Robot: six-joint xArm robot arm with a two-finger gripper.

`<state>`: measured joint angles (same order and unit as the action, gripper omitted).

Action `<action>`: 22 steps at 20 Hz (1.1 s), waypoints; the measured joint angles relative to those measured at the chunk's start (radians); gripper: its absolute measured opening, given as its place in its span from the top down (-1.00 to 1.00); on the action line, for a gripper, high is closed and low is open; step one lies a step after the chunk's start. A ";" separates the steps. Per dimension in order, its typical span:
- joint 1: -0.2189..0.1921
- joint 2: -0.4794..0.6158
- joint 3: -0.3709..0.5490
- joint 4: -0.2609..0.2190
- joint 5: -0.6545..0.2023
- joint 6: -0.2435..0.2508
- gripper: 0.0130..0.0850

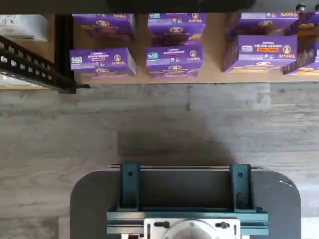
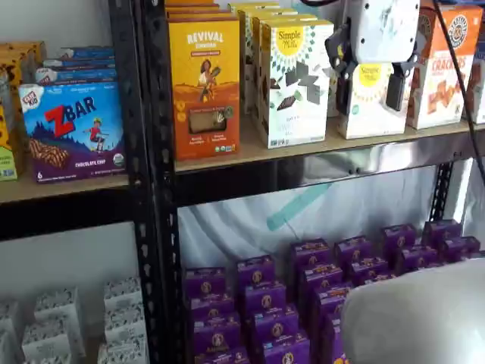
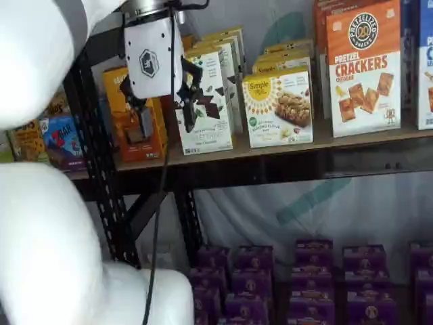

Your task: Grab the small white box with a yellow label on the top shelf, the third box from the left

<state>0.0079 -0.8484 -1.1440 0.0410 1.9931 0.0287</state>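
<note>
**Gripper waits in front of the little white box**

On the top shelf [image 3: 352, 143], the small white box [image 3: 279, 108] stands just beside the taller white box with dark squares [image 3: 206, 108], and the orange crackers box [image 3: 362, 68] is on its other side. It sits upright, near the front edge of the shelf, with its yellow sun facing out.

The gripper [image 2: 370, 89] hangs in front of the small white box in a shelf view. Its two black fingers are spread apart, with the box front showing between them. It holds nothing.

To do this step well, I think the gripper should line up with the middle of the small white box and go in straight. Each finger needs to slide into a gap beside the box without bumping its neighbors. Then it should squeeze gently, because the carton looks light and could tip back.
</note>
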 joint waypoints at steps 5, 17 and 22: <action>-0.051 0.046 -0.037 0.058 0.083 -0.021 -1.00; -0.004 0.004 0.017 0.018 -0.016 0.002 -1.00; 0.001 -0.009 0.048 -0.017 -0.076 -0.006 -1.00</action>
<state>0.0091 -0.8573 -1.0956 0.0242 1.9169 0.0225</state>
